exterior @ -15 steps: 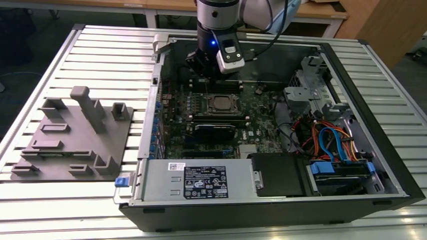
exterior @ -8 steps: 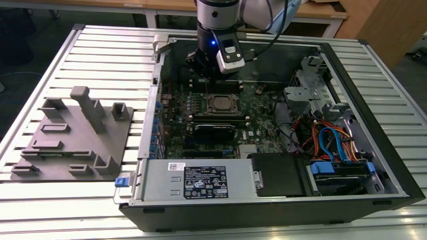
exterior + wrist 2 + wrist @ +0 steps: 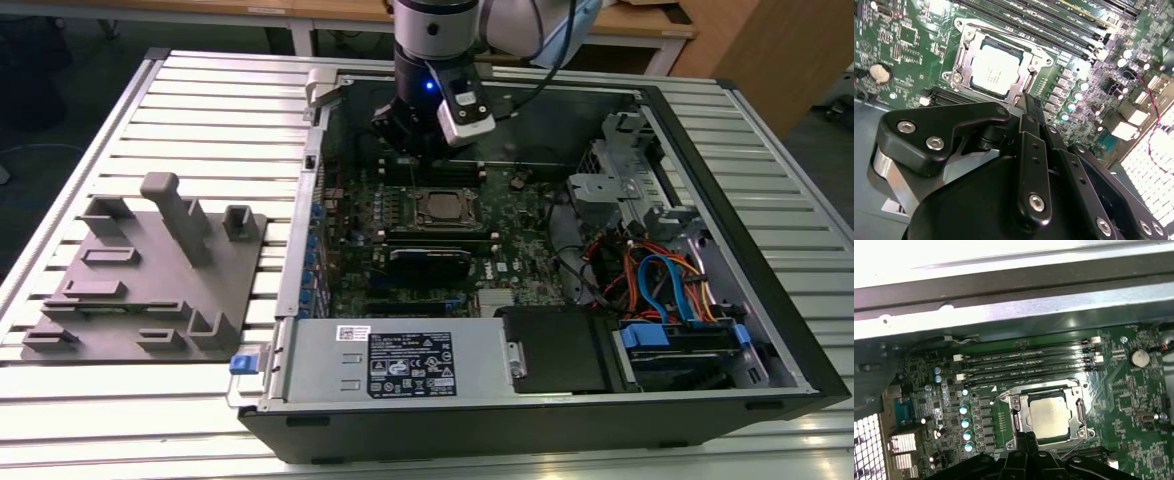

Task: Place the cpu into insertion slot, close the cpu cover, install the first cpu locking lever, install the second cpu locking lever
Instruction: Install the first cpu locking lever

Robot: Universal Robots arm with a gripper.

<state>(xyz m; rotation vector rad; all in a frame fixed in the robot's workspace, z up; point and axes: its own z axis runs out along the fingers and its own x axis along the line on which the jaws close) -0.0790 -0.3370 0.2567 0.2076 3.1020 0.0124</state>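
**Gripper and socket, seen along the tool.** The gripper (image 3: 1029,102) hangs above the board inside the open computer case. Its two fingers are drawn together with nothing between them (the meeting tips read best in the first wrist view).

Just past the fingertips, and lower, lies the cpu (image 3: 993,70). It sits flat with its dull silver top upward, seated in the insertion slot (image 3: 956,77). The cpu cover (image 3: 1025,64) is folded down around it and frames the chip through its square window.

The chip is square and so offers no long axis. Its edges run parallel to the memory slots (image 3: 1024,360). A thin wire rod at the socket corner nearest the tool is probably a locking lever (image 3: 1076,449); whether it is latched cannot be made out.

The supporting surface is the motherboard (image 3: 1119,390), green and densely populated, lying level in the case.

Room about the socket is tight:
- **To one side of the tool's line:** a row of capacitors (image 3: 965,422) stands close by.
- **Beyond the socket:** the memory slots lie just beside its rim.
- **Farther off:** the grey case wall (image 3: 1004,305) rises and closes that side.
- **Above the socket:** the space is open to the gripper.
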